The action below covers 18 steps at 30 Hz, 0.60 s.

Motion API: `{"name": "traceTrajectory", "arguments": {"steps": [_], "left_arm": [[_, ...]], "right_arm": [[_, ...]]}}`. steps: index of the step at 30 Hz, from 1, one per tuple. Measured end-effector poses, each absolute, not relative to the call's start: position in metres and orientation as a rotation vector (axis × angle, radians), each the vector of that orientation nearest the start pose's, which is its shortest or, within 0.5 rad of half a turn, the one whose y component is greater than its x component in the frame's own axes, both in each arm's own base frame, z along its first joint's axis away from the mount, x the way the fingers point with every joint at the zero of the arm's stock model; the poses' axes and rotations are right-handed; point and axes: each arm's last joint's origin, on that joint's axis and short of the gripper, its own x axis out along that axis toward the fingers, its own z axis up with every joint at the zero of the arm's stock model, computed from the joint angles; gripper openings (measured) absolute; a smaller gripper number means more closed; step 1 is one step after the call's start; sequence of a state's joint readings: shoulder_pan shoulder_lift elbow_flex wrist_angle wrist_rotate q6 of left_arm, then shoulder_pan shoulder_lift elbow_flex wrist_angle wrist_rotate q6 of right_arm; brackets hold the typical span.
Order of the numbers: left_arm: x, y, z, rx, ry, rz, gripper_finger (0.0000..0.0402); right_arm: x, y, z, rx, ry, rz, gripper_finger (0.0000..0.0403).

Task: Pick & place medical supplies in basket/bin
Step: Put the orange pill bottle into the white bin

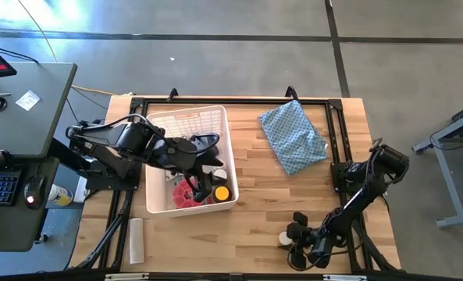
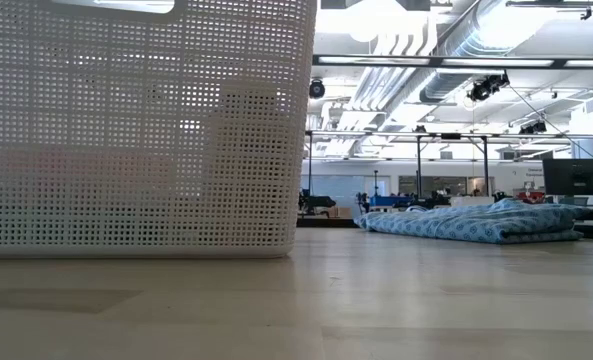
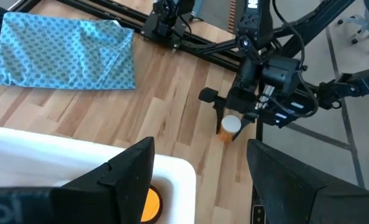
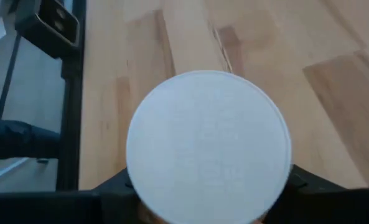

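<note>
High view: right pincer (image 1: 292,234) clenched on white-capped jar (image 1: 284,239); left pincer (image 1: 205,182) released over bin (image 1: 187,117).

text: nothing readable anywhere | labels: none legible on the supplies or bin | brands/numbers: none I can make out | signs: none

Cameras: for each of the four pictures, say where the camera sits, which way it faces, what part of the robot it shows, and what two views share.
High view: overhead, straight down on table; both arms, left gripper over bin, right gripper at near edge.
Low view: table height, level across; bin wall, cloth; no arm.
Left wrist view: past its open fingers towards right gripper at white-capped bottle.
Right wrist view: down on the white cap between its fingers.
Shared: cloth in high, low, left wrist views.
</note>
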<state>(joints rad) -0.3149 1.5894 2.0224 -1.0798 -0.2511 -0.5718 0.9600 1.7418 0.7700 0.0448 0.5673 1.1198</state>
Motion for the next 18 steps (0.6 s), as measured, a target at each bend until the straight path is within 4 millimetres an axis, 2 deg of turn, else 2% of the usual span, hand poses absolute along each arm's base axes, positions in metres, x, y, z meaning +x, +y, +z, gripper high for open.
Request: {"name": "traceTrajectory", "arguments": {"steps": [4, 10, 14, 18], "left_arm": [[0.286, -0.086, 0.467, -0.361, 0.611, 0.111, 0.0289], [0.288, -0.086, 0.469, -0.365, 0.587, 0.107, 0.0289], [0.292, -0.087, 0.476, -0.382, 0.516, 0.084, 0.0289], [0.296, -0.089, 0.485, -0.337, 0.422, 0.026, 0.0289]], "right_arm": [[0.189, 0.240, 0.130, 0.424, 0.734, -0.060, 0.0163], [0.194, 0.227, 0.151, 0.468, 0.737, -0.058, 0.0181], [0.202, 0.210, 0.185, 0.543, 0.700, 0.009, 0.0178], [0.210, 0.181, 0.233, 0.659, 0.596, 0.127, 0.0171]]}}
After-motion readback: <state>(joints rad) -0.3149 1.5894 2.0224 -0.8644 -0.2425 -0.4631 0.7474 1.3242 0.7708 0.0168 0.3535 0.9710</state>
